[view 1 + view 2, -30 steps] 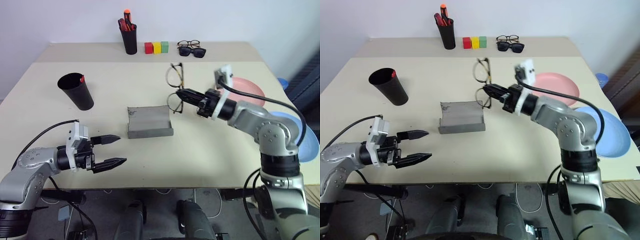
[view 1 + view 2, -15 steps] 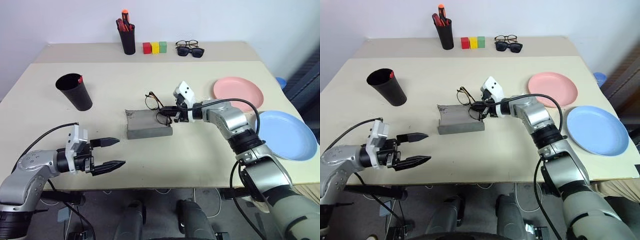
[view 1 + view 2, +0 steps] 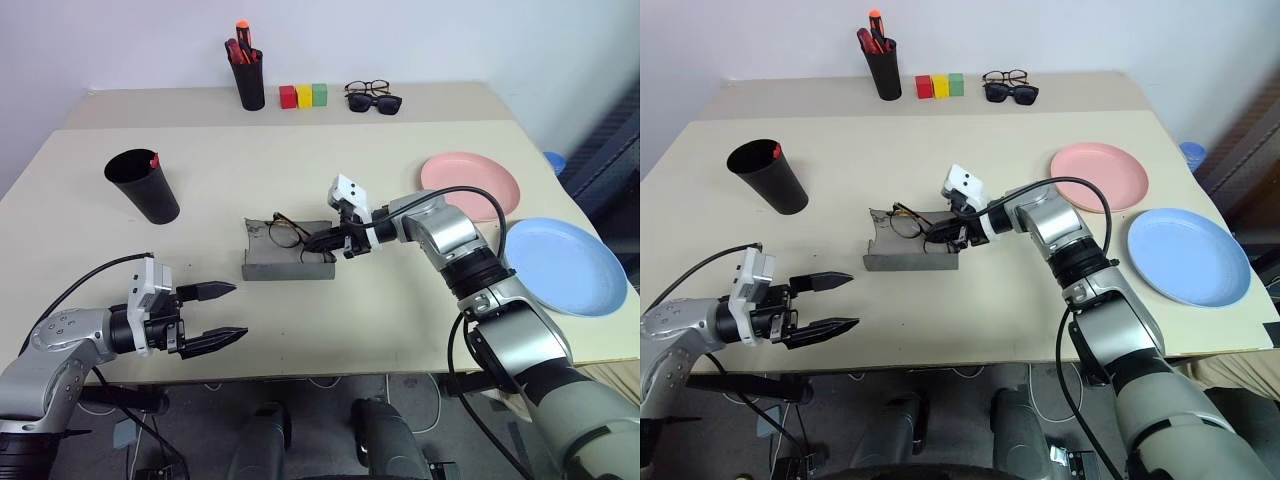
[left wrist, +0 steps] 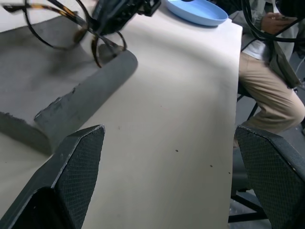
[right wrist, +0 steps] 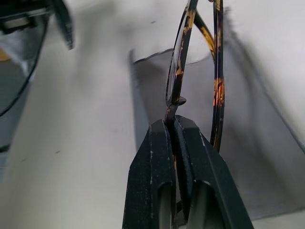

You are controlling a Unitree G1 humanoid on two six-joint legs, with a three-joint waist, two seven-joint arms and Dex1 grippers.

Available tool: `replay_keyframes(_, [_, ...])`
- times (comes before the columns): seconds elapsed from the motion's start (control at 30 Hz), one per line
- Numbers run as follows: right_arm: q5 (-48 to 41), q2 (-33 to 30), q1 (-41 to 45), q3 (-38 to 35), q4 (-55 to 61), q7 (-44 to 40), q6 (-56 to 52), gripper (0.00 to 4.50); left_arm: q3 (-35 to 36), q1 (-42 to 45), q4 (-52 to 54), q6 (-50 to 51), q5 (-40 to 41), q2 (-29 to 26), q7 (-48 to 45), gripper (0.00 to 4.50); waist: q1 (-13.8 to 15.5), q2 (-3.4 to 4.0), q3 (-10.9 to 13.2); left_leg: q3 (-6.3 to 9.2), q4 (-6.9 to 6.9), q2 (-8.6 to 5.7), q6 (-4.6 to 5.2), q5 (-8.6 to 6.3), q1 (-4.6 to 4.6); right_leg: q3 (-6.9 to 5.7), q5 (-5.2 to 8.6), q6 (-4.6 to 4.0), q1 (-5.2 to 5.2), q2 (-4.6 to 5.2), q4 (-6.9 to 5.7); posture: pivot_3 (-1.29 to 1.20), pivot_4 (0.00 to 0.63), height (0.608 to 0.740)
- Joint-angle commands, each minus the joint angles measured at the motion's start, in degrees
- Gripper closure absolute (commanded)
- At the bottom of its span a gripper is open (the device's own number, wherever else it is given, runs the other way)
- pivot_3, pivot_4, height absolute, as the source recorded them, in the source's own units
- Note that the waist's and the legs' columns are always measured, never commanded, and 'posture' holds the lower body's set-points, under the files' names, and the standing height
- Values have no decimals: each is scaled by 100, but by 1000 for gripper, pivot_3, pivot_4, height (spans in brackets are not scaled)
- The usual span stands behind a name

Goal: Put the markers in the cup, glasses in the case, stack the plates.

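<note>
My right gripper [image 3: 320, 243] is shut on the bridge of the thin-rimmed glasses [image 3: 284, 231], seen close up in the right wrist view as glasses [image 5: 180, 67]. It holds them tilted, low inside the open grey case [image 3: 290, 266] at mid-table; whether they touch the case I cannot tell. The black cup [image 3: 143, 187] stands at the left with a red marker tip [image 3: 153, 158] at its rim. The pink plate [image 3: 470, 186] and the blue plate [image 3: 566, 266] lie side by side at the right. My left gripper [image 3: 239, 311] hovers open near the front edge, left of the case.
At the back stand a black pen pot [image 3: 248, 80] with red markers, three coloured blocks [image 3: 303, 96], and sunglasses [image 3: 374, 101] with another pair of spectacles behind them. A seated person [image 4: 267, 81] shows past the table's edge in the left wrist view.
My right gripper has carried the glasses down and to the left, from above the table behind the case into the open case. The left gripper has stayed put.
</note>
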State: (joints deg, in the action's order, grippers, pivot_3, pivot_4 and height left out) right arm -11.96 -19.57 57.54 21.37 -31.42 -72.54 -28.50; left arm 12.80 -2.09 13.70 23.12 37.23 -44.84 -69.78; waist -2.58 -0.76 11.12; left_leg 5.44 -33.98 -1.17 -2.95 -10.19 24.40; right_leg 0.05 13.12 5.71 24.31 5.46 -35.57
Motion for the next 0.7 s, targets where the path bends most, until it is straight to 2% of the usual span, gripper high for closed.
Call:
replay_keyframes(0.03, [195,82,128,136,76,-196,87,4430,102,41,86,-133,42,-6,-26,0,0,0,0,-1,0,0,0,0,0,0,0,0,0,0,0,0,150,740])
replay_keyframes(0.23, [491,269,268,134,-417,-223,394,4430,137,-37,100,-183,40,-18,-57,0,0,0,0,-1,0,0,0,0,-1,0,0,0,0,0,-1,0,150,740])
replay_keyframes(0.27, [521,295,298,106,-492,-208,439,3830,155,-56,111,-185,51,-29,-56,0,0,0,0,-1,0,0,-1,0,-1,0,0,0,0,0,-1,0,150,740])
replay_keyframes(0.37, [557,362,381,-58,-639,-74,509,2584,167,-57,119,-184,63,-47,-31,0,0,1,0,-1,0,0,-1,0,0,0,0,0,0,0,-2,0,150,740])
replay_keyframes(0.57, [257,237,603,-648,-313,159,118,2584,128,293,30,-60,145,63,199,0,10,1,1,-1,0,0,-1,1,0,1,-1,1,1,-1,-4,0,150,740])
replay_keyframes(0.7, [-189,-173,433,-1212,996,359,-810,2584,1,871,-316,-48,45,196,384,0,44,1,1,-1,-4,-1,-2,1,1,1,-9,17,1,0,-9,0,150,740])
